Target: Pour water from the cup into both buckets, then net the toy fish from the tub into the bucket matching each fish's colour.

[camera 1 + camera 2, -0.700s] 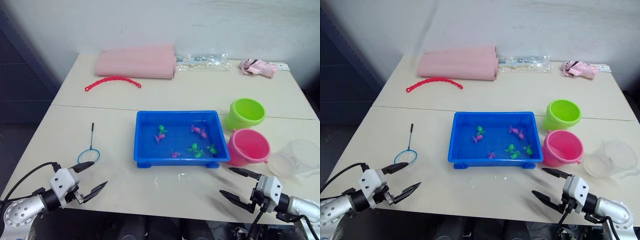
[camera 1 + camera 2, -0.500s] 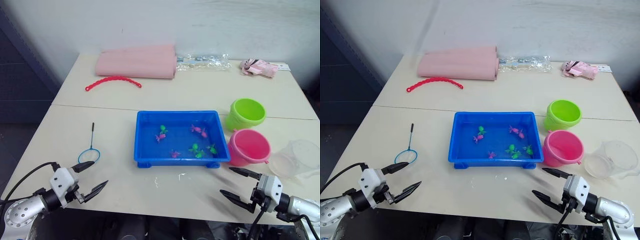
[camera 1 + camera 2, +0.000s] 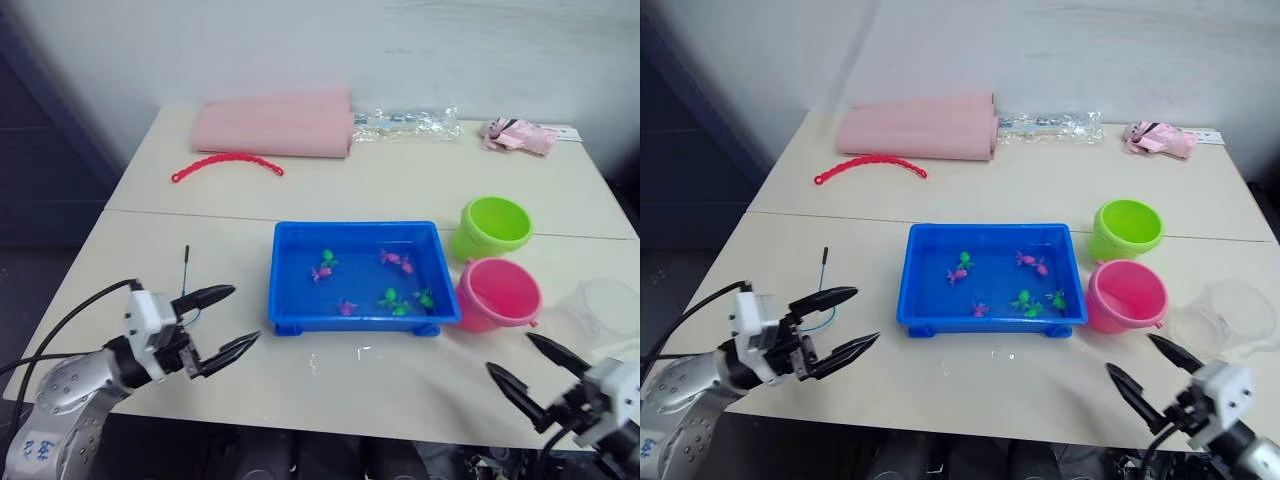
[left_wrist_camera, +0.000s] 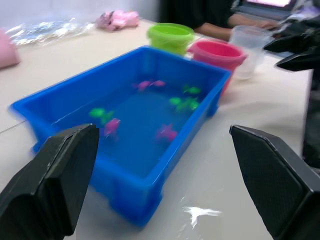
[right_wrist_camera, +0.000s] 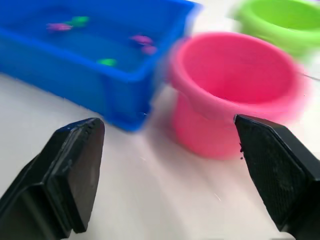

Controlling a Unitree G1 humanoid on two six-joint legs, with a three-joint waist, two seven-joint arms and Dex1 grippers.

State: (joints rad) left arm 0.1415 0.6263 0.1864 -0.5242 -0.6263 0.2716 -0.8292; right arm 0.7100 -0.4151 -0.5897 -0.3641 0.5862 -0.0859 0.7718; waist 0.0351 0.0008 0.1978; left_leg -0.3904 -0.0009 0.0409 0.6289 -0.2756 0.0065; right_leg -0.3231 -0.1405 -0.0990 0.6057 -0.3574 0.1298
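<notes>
With both tools spread and nothing held, nothing appears done: the cup (image 3: pixel 1232 312) is seen right of the tub (image 3: pixel 987 281), seemingly unpoured, all fish (image 3: pixel 1023 298) inside the tub.

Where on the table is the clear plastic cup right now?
In the head views, the cup stands at the table's right edge, just right of the pink bucket and ahead of the open right gripper.

Left gripper (image 3: pixel 845 320): fingers spread, net (image 3: pixel 819 300) just behind it.
Right gripper (image 3: pixel 1145 373): fingers apart, pink bucket (image 3: pixel 1126 297) just ahead, cup (image 3: pixel 1230 315) ahead to its right.
Tub (image 3: pixel 922 298): between the grippers.
</notes>
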